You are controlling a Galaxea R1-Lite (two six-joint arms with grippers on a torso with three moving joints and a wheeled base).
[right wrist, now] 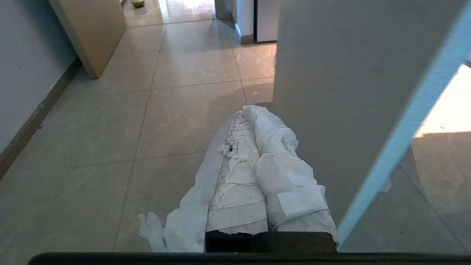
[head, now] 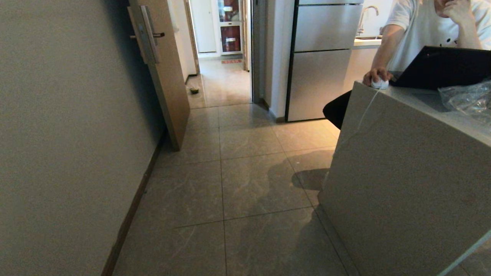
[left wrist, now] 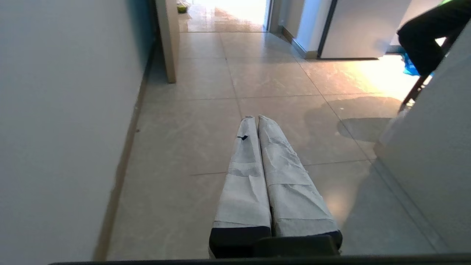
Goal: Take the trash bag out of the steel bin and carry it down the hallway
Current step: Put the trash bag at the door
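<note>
1. Head view: you are looking down the hallway (head: 245, 184), with beige tiles, a plain wall on the left and an open door (head: 168, 88) ahead. Neither claw shows here, so nothing can be placed against them. A stone counter (head: 406, 184) crowds the right side, and a person (head: 414, 34) sits at it with a laptop (head: 445, 67). The only container-like things are a closed fridge (head: 322, 61) and a crumpled clear bag (head: 466, 99) on the counter; you cannot tell what the bag holds. No trash bag and no steel bin are in sight.

2. Left wrist view: the left claw (left wrist: 257, 117) has its wrapped fingers pressed together and holds nothing. Bare tiles lie beyond its tips, the wall runs along one side and the counter stands well off on the other. The person's dark leg (left wrist: 423, 40) is far ahead of the tips. If you drive forward carelessly, that leg and the door edge are what you would clip.

3. Right wrist view: the right claw (right wrist: 248, 114) is pressed together too. A loose white sheet (right wrist: 191, 217) trails beside its fingers. It shows no green print, so it looks like torn wrapping and not the trash bag, though you cannot be sure. The counter's face is just beside this claw, so a turn toward it could scrape the fingers or snag the sheet. No bin appears here either, so you must find it first.
</note>
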